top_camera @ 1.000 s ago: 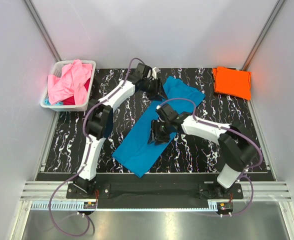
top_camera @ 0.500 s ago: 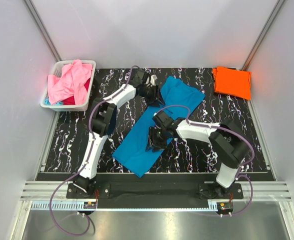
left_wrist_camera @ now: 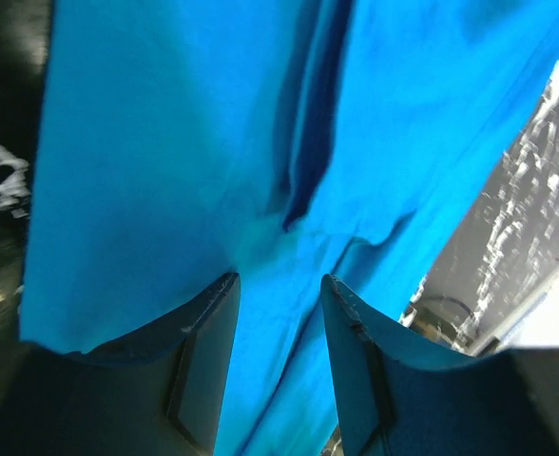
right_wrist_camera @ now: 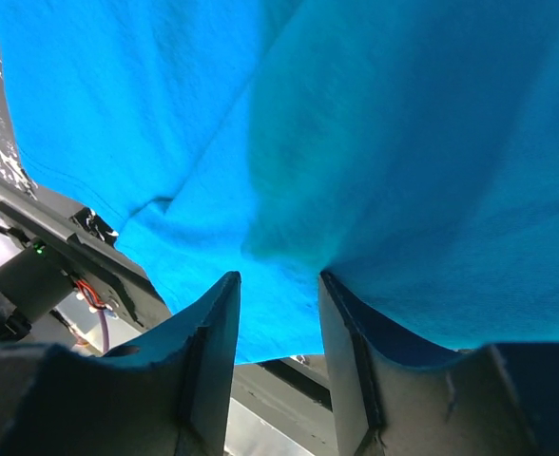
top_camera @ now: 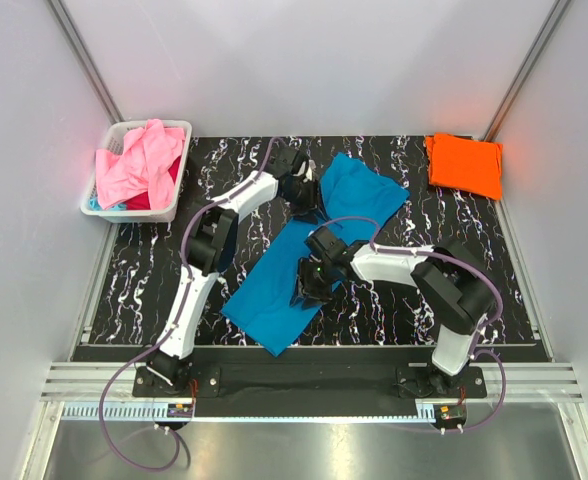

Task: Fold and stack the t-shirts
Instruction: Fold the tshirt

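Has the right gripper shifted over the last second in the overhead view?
Yes. The right gripper has moved nearer the arm bases along the bright teal-blue cloth t-shirt, away from the folded orange t-shirt.

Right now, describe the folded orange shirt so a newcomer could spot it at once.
Start at the black marbled table and go to its far right corner. There the orange shirt lies alone, folded into a neat flat rectangle, unlike the pink shirt heaped in the white basket far left.

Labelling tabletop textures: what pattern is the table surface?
Black with white marbled veins; clearest in the top external view.
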Available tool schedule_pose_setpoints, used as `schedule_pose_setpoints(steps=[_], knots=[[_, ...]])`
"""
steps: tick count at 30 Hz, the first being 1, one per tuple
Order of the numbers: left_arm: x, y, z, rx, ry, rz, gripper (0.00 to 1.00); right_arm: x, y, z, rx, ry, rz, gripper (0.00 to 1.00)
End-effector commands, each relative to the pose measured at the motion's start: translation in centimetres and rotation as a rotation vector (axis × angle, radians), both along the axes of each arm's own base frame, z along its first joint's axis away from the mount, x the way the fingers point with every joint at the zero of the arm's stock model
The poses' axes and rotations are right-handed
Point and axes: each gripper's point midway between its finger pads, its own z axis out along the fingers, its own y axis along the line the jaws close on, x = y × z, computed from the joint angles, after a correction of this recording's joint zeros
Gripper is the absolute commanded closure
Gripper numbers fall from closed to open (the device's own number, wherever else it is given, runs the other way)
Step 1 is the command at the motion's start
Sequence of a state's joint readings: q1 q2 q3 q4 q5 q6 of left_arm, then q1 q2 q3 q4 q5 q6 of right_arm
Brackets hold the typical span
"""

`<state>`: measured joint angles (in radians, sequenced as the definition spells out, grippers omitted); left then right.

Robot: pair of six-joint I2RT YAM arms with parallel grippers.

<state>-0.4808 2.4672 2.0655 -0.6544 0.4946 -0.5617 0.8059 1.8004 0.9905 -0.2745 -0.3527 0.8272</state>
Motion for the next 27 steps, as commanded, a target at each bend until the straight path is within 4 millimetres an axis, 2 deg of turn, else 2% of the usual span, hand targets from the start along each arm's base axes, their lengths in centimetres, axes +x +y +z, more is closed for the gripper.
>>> schedule_pose_setpoints(steps=[1,8,15,17,22,27], knots=[[0.9,5.5,-3.6,0.279,-0.001,0.112,0.52,-2.3,-2.5,-2.5,-0.112,0.057,-0.012,0.54],[2.5,8.8,-3.4,0.362,0.009,0.223,0.52,-4.2,-6.1,-3.4,-0.234,0.095,-0.060,0.54],[3.1,12.6,-3.5,0.437,0.032,0.338,0.53,-5.4,-7.8,-4.0,-0.287,0.118,-0.069,0.54],[3.8,14.3,-3.5,0.458,0.033,0.387,0.53,-5.9,-8.5,-4.1,-0.311,0.125,-0.061,0.54],[4.9,15.4,-3.3,0.430,0.045,0.431,0.53,-6.3,-9.7,-4.2,-0.361,0.127,-0.053,0.54],[6.5,14.2,-2.7,0.354,0.023,0.398,0.54,-6.0,-9.7,-4.0,-0.373,0.117,-0.053,0.54]])
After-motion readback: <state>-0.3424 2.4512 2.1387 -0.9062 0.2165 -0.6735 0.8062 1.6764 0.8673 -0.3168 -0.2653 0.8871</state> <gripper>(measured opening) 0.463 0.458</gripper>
